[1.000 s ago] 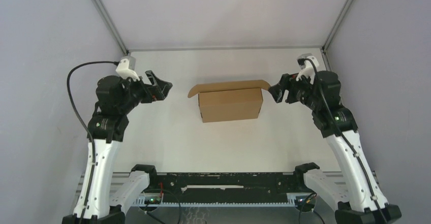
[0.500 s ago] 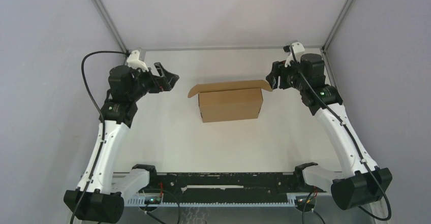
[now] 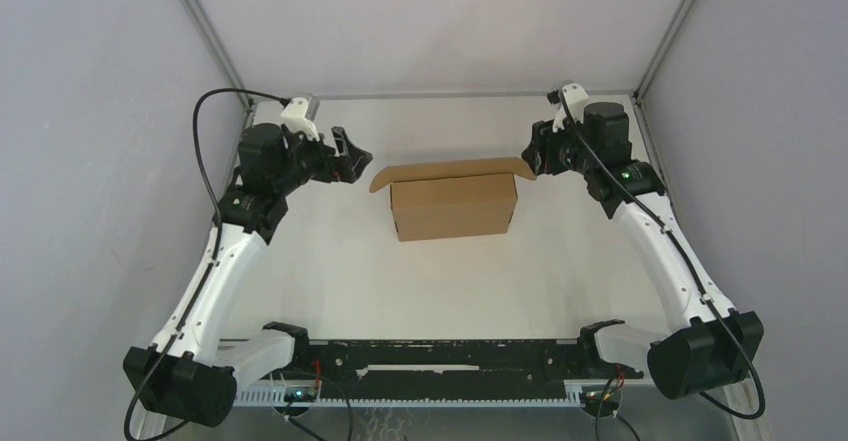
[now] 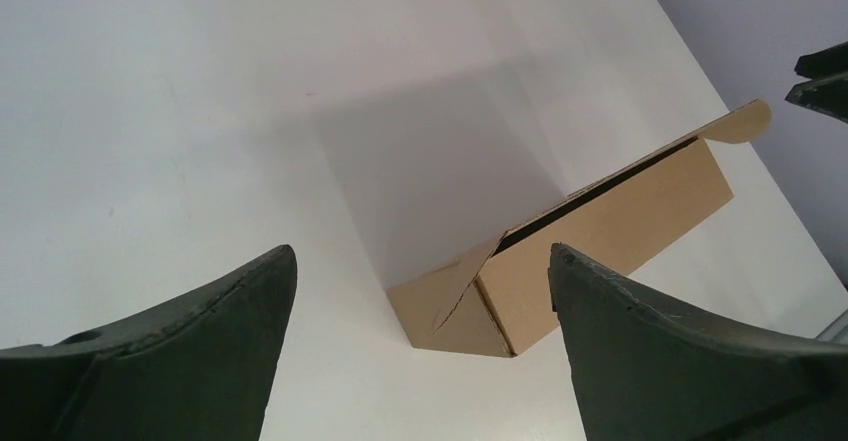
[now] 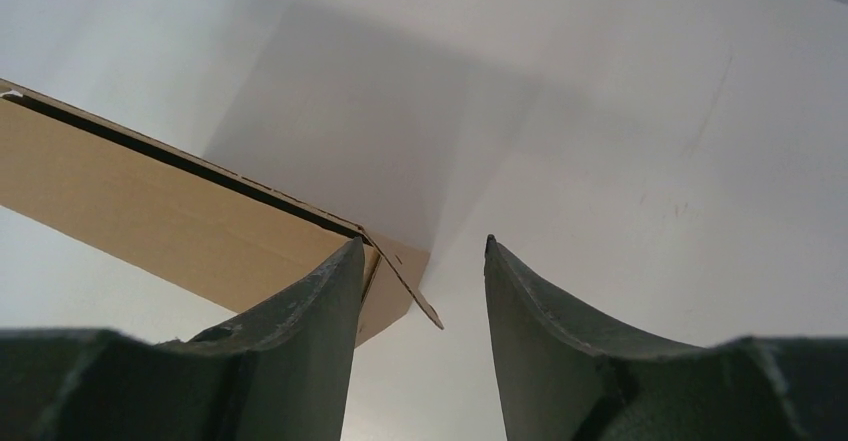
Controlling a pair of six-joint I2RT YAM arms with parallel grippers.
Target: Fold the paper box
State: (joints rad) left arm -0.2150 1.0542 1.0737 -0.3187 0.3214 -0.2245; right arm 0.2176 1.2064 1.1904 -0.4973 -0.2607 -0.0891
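Item, paper box point(image 3: 455, 206): it is sitting at the middle of the table point(image 3: 330, 271), long side facing the arm bases, and is lying exactly where it lay half a second ago. Item, left gripper point(image 3: 352, 154): since then it is reaching further along the table's far side and is now hovering just beside the box's left end flap, where before it was well apart. Item, right gripper point(image 3: 533, 156): it has also moved since before, and is now just beside the right end flap. The top view is showing both rounded flaps sticking out from the box's upper corners. Both wrist views are revealing a dark slit under the lid's long edge, the lid resting ajar. Only the right wrist view is showing the right flap's tip pointing into the gap between the fingers point(image 5: 300, 331), close to one of them; contact cannot be judged. The left jaws are standing spread wide and grasping nothing. The right jaws are standing apart more narrowly, also carrying nothing.
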